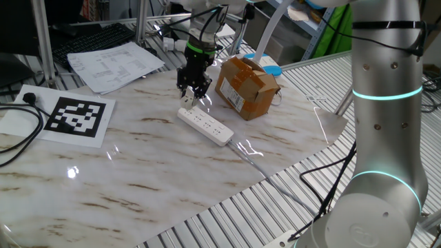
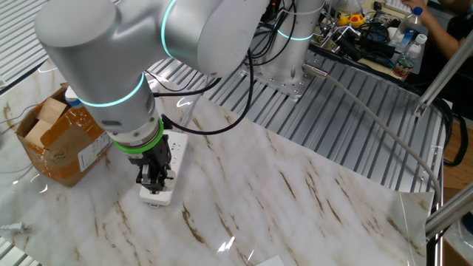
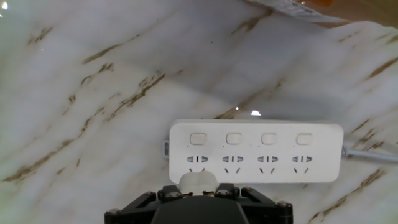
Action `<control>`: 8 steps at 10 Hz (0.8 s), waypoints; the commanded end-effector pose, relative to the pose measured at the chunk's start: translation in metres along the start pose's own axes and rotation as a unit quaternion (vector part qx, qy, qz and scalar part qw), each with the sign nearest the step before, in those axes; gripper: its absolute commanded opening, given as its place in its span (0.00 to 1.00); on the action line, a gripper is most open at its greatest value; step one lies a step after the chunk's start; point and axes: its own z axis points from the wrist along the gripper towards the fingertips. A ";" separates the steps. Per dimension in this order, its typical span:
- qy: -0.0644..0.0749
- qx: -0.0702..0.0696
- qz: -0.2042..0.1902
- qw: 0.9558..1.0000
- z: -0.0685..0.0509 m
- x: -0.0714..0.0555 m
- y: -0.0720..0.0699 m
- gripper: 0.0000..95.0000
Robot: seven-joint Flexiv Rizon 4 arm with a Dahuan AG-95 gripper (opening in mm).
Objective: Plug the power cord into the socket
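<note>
Hand view: I'm holding the small white roundish plug piece (image 3: pixel 198 183) between my black two-finger pincer (image 3: pixel 198 194), jaws clamped on it, pointing straight down. It's sitting right over the end outlet of the long white rectangular power strip (image 3: pixel 255 151), the end away from its thin pale cable (image 3: pixel 370 155). Can't tell whether the prongs are entering the slots; the plug body is hiding them. Strip is lying flat on the marble-patterned desk (image 1: pixel 158 172), out in the middle, near the brown cardboard box (image 1: pixel 246 86). Judging progress: pick-up done, alignment looking close, insertion not yet confirmed. Left: pressing down until seated, then releasing. Other three outlets showing empty.
</note>
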 end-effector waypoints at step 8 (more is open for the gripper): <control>0.001 -0.011 -0.013 1.000 0.006 -0.003 -0.003 0.00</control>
